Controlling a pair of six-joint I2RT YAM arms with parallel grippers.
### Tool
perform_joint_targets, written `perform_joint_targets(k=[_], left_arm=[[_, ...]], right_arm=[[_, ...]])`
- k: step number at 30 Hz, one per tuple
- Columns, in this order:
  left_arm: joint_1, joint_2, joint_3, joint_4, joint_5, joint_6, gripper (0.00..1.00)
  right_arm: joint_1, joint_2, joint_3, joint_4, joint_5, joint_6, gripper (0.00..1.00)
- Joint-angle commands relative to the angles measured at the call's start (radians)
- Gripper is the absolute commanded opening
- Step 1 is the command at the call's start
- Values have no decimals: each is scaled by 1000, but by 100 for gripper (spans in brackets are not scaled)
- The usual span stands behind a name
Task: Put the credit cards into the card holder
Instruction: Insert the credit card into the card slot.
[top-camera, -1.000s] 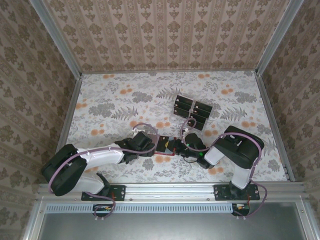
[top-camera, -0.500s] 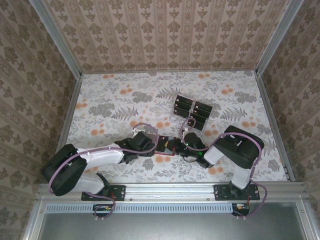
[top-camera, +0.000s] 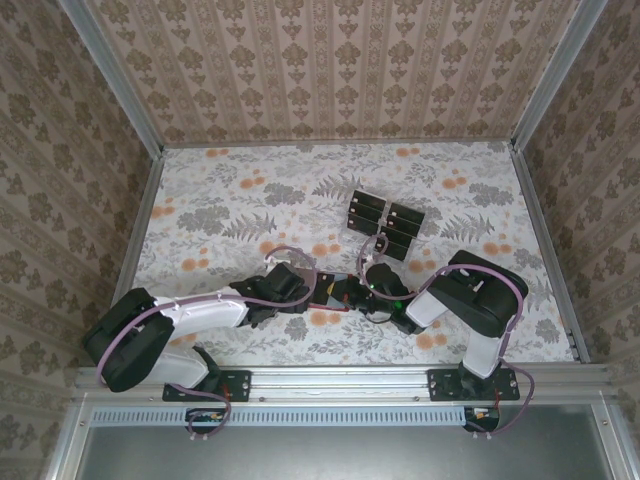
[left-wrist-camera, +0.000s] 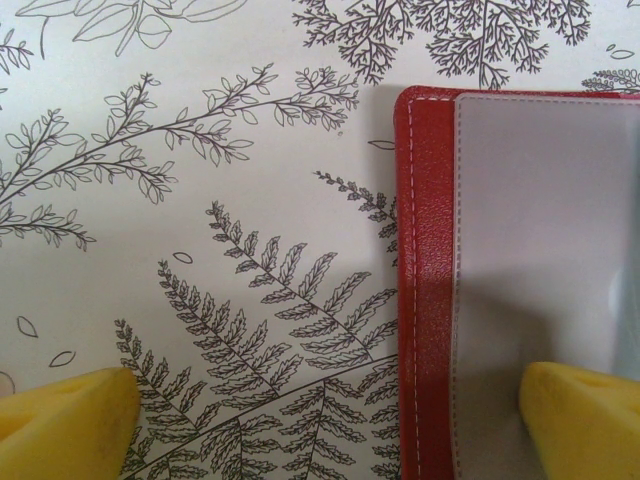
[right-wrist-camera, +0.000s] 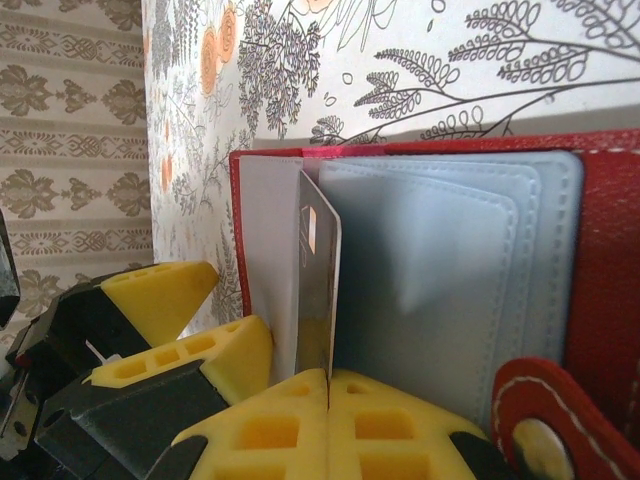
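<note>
Card insertion under way; stack untouched.
My right tool (right-wrist-camera: 328, 385) is clamped on one credit card (right-wrist-camera: 318, 290) at the open card holder (right-wrist-camera: 600, 250); my left tool (left-wrist-camera: 325, 420), jaws apart, straddles its edge; other cards (top-camera: 385, 225) lie well behind.

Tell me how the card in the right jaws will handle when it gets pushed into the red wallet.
The card sticks straight out of the right gripper's shut jaws without bowing, so it is probably stiff. Its thin edge suggests little weight. Its shiny face may slide easily along the card holder's smooth pocket.
</note>
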Motion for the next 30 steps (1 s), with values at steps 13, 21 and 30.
perform_joint_targets(k=[13,21,30], left_arm=[[-3,7,-9,-47,-18,-2,100],[1,-38,16,-74,-27,8,100],[2,-111,4,-93,-38,7,100]], right_arm=[[2,69,74,-128,-53,-8,20],[-19,-18,77,-291,-56,-76,53],[-99,-46,121,-513,-120,-206,56]])
